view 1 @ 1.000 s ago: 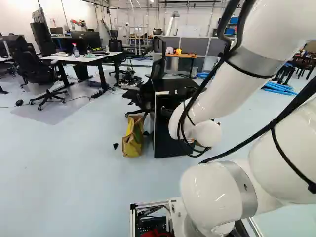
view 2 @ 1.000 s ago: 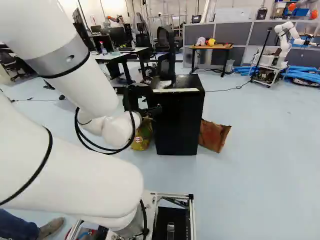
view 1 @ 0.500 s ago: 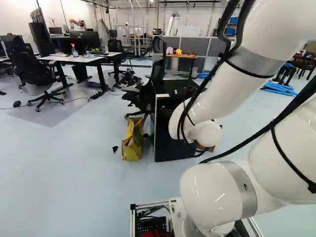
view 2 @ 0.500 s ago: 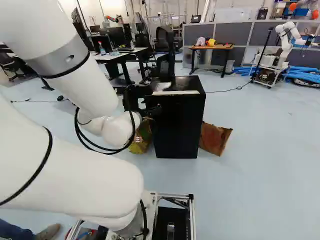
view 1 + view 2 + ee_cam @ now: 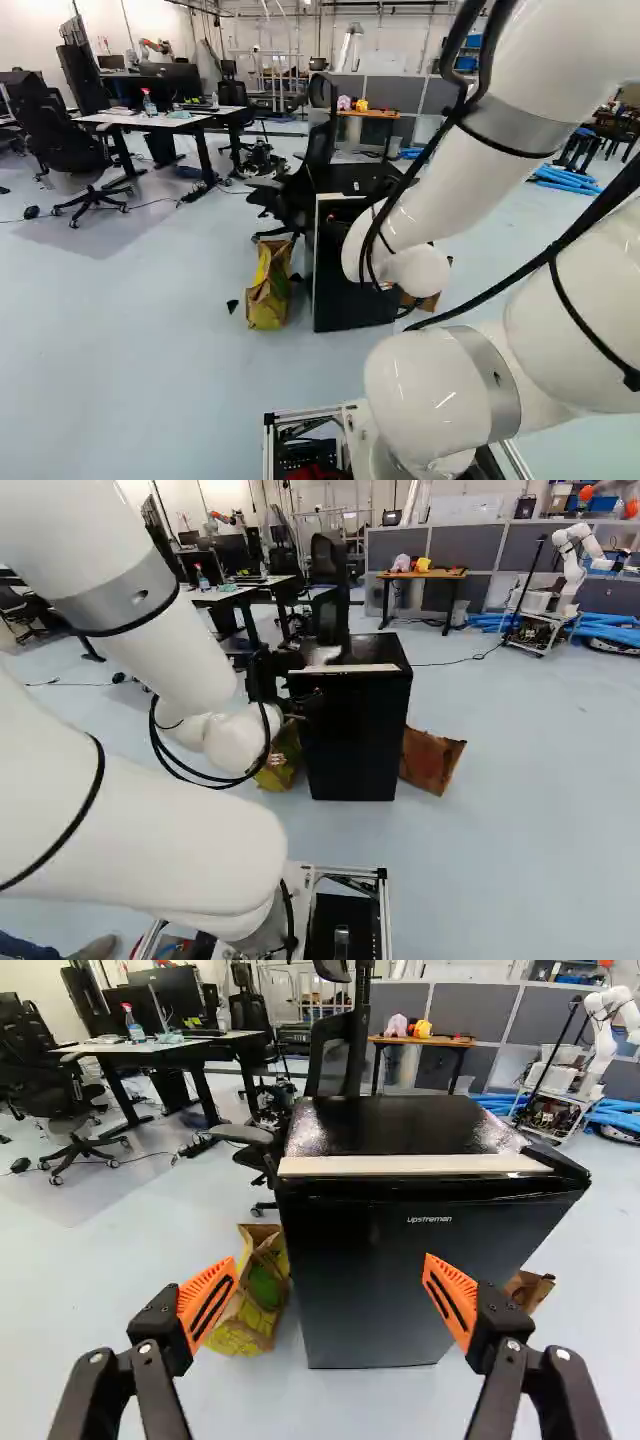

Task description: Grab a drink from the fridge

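The gripper (image 5: 268, 678) was released, its orange pads (image 5: 203, 1288) spread wide. Ahead of it stood the black mini fridge (image 5: 390, 1260), upright, door shut. Beside the fridge, to the gripper's left, stood a yellow-and-brown bag (image 5: 262, 1295); a brown bag (image 5: 530, 1288) showed to its right.

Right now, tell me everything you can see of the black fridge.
The fridge is a boxy black unit standing upright on the floor. Its top is glossy, with a pale strip along the front edge. The dark, smooth door looks shut, with small pale lettering near its upper edge. A yellow bag and a brown bag sit at opposite sides, an office chair behind. The open pincer faces the door.
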### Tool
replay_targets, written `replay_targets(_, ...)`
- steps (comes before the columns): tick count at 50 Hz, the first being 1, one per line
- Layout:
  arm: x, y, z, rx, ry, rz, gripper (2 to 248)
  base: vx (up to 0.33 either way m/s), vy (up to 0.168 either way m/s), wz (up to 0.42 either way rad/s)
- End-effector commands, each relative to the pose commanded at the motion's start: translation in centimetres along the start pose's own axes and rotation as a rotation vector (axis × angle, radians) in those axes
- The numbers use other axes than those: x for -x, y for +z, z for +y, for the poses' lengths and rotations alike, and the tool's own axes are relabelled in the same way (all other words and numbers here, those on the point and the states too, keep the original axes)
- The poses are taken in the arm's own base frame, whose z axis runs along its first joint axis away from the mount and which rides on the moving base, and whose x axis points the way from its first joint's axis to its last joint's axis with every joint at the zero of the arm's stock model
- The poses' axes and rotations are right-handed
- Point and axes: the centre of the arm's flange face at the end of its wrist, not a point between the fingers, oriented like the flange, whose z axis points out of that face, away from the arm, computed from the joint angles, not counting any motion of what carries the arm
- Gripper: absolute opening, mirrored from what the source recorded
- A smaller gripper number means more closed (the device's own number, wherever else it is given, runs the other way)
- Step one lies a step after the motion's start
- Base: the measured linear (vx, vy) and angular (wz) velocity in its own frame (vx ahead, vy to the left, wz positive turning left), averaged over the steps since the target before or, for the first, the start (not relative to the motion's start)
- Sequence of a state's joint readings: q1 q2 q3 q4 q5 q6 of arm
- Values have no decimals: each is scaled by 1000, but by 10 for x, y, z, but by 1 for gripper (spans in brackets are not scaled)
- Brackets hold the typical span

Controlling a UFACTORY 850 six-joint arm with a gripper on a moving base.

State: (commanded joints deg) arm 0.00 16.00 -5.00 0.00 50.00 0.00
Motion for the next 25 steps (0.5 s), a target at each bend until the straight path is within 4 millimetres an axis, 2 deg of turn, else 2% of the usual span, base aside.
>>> replay_targets(25,0,0,2,27,23,0,247,0,0,0)
